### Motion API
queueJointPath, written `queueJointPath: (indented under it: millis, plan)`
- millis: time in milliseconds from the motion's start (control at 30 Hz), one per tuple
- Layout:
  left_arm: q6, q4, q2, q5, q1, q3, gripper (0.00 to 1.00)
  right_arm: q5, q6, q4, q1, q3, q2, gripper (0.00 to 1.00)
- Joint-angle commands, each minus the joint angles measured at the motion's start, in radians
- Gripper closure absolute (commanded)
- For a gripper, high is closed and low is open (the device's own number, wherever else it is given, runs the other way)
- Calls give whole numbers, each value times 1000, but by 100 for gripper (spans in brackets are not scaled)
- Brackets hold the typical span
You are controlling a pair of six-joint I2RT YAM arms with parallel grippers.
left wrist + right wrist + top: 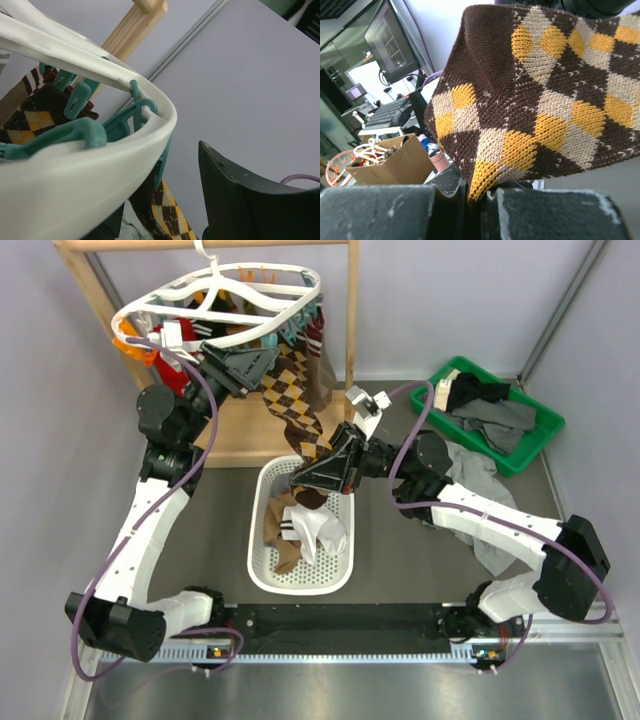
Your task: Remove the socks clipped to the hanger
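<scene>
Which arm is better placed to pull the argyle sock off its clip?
Right. The right arm has its jaws shut on the argyle sock low down, above the basket. The left arm is up at the hanger rim.

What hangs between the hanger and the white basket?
A brown argyle sock, hanging from the hanger, its lower end pinched by the right gripper above the basket; top view.

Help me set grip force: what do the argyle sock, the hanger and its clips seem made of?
The sock looks like soft matte knitted yarn; stitch loops show, fibre unclear. The hanger seems moulded white plastic, smooth with a slight sheen. The clips look like teal moulded plastic, matte and hard-edged.
</scene>
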Motion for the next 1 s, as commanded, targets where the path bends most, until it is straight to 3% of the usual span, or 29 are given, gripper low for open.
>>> queueJointPath:
  millis: [0,367,467,567,600,633,967]
  plan:
    - [-41,-48,7,-63,8,41,44,-17,-3,34,-7,54,2,100]
    - [-43,-95,21,-72,8,59,56,-17,6,42,-7,49,10,100]
    - [-31,-111,24,-78,8,67,66,-19,6,39,-7,48,7,100]
    - [-30,-126,29,-82,8,84,84,-19,6,43,-7,38,9,100]
    - [-30,-134,33,-83,8,89,97,-17,9,43,-7,37,7,100]
    - [-32,-150,36,-88,8,93,100,-16,9,43,-7,35,7,100]
    - [-30,-161,41,-80,8,95,100,-11,6,22,-8,25,4,100]
